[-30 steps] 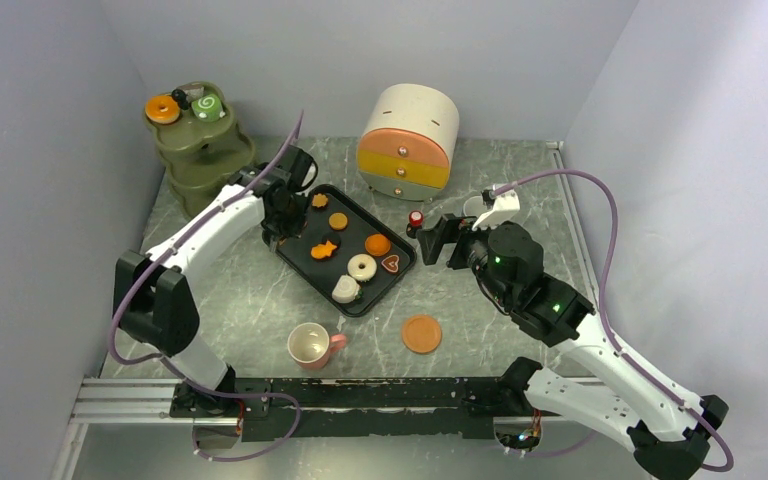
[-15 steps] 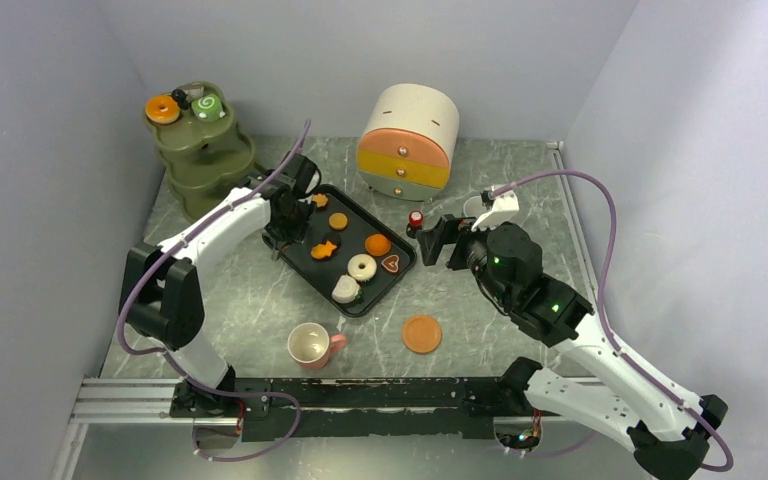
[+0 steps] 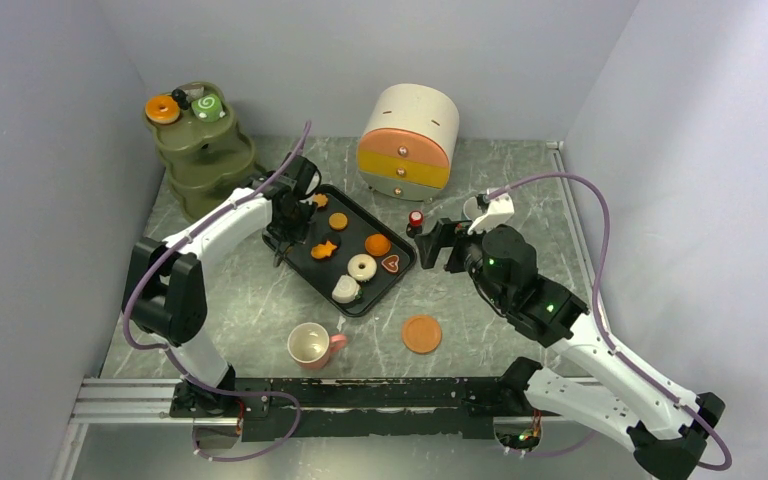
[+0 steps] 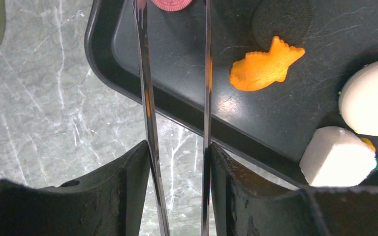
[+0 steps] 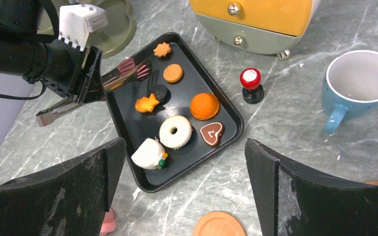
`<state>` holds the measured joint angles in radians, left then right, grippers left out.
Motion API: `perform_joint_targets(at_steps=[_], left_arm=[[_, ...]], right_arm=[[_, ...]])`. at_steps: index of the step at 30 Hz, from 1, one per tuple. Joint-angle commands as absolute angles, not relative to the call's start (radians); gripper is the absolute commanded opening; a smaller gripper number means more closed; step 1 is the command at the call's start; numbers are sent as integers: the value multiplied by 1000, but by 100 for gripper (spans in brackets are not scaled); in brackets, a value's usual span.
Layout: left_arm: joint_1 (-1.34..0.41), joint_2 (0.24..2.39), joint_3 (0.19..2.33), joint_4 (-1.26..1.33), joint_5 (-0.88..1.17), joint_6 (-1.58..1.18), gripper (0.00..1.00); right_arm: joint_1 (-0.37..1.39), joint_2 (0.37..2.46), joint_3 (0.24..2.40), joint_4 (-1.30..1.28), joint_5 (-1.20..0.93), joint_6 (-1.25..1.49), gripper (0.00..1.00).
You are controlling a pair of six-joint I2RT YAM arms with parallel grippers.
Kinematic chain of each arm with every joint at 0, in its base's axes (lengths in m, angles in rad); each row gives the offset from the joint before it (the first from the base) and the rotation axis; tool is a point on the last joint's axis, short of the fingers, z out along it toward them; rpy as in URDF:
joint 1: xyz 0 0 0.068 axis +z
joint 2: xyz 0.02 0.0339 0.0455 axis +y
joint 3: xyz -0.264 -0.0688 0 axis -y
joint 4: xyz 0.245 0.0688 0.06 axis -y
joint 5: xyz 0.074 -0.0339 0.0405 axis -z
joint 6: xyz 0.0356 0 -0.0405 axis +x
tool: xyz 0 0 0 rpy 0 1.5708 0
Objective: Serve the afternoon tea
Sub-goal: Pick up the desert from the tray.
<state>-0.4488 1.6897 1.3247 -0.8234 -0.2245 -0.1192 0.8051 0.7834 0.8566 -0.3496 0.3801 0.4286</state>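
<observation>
The left gripper (image 4: 177,153) is clenched on a pair of metal tongs (image 4: 148,98). Their two thin blades run straight ahead from between its fingers, over the rim of the black tray (image 4: 103,54). A pink cookie (image 4: 170,4) lies at the far end of those blades, dead ahead of the gripper and between the tips. Whether the tips pinch it or only flank it I cannot tell, as the wrist view cuts them off. The orange fish-shaped cookie (image 4: 265,66) lies ahead and right of the blades, apart from them, its long axis slanting up to the right. The olive tiered stand (image 3: 200,150) sits ahead and left of this gripper, near it. The right gripper (image 5: 182,145) hangs released and empty, and the pink cookie lies well apart from it, ahead and to its left across the tray. The left arm is the nearer one, so the next move is likely a lift and a swing left toward the stand.
</observation>
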Motion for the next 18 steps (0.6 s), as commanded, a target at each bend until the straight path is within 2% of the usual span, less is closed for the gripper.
perform_joint_targets(at_steps=[1, 18], left_arm=[[-445, 1670, 1337, -787, -138, -107, 50], [-443, 1643, 1309, -791, -153, -123, 53]], right_arm=[[800, 788, 864, -331, 369, 413, 95], [800, 784, 861, -321, 357, 425, 95]])
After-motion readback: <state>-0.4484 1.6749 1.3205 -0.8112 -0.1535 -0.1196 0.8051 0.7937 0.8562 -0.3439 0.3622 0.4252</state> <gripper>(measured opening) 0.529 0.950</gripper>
